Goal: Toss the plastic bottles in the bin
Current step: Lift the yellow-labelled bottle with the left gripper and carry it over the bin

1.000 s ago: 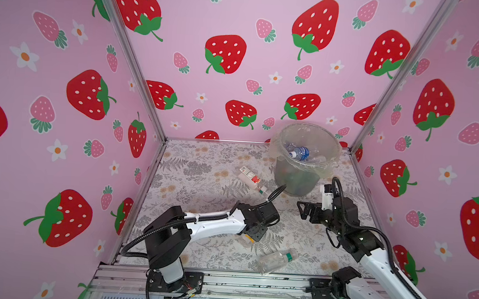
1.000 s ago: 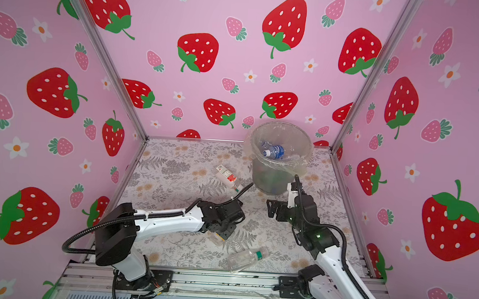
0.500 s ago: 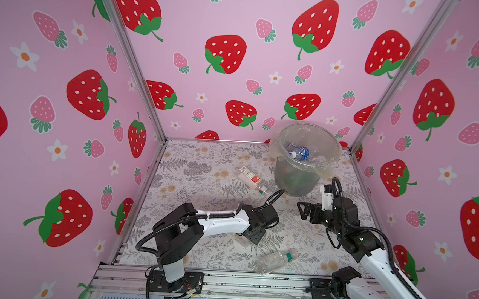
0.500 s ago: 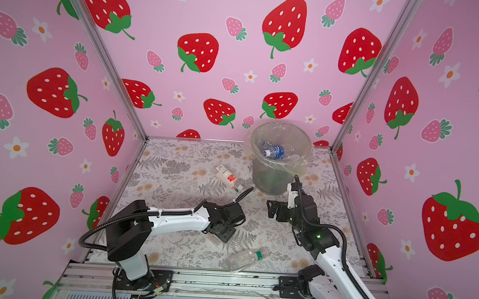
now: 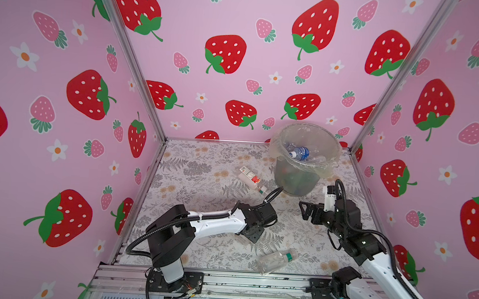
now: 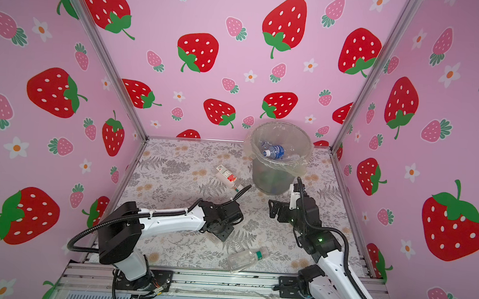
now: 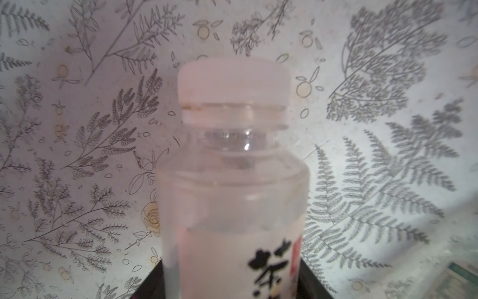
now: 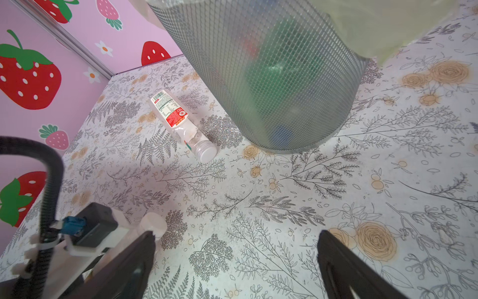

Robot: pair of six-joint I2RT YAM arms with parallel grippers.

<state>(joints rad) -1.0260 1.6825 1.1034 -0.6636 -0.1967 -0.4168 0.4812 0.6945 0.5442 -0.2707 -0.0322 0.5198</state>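
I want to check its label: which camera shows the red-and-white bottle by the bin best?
The right wrist view: the red-and-white bottle lies close, its barcode and white cap clear. Both top views show it small beside the bin; the left wrist view does not show it.

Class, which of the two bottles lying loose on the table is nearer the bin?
The red-and-white labelled bottle, just beside the bin; the clear bottle with the green band lies far off, by the front rail.
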